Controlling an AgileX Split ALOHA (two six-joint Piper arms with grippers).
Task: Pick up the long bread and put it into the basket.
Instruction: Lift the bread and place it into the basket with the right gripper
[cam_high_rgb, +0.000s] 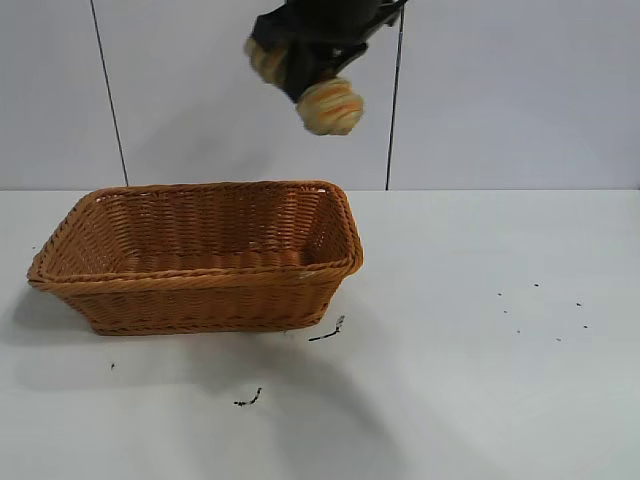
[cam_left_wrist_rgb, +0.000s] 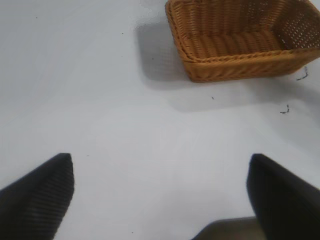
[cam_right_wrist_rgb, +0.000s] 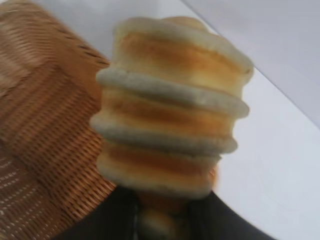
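Your right gripper (cam_high_rgb: 312, 62) is high up in the air, above the far right end of the basket (cam_high_rgb: 200, 285); its jaws are closed around the long bread (cam_high_rgb: 330, 105), and both ends of the loaf stick out past the black fingers; so the hold is near the middle, which looks like a good spot. In the right wrist view the long bread (cam_right_wrist_rgb: 172, 107) fills most of the picture, with the woven basket (cam_right_wrist_rgb: 45, 130) down below it.

The loaf looks light and soft, I think; the ridges give the fingers something to catch on, so it should not slip much; a hard squeeze could dent it, so hold it gently. It is much shorter than the basket, so it should fit with room to spare.

Your left gripper (cam_left_wrist_rgb: 160, 195) is wide open and holds nothing; it hangs over the bare table (cam_left_wrist_rgb: 100, 100), well away from the basket (cam_left_wrist_rgb: 240, 65); it looks parked.
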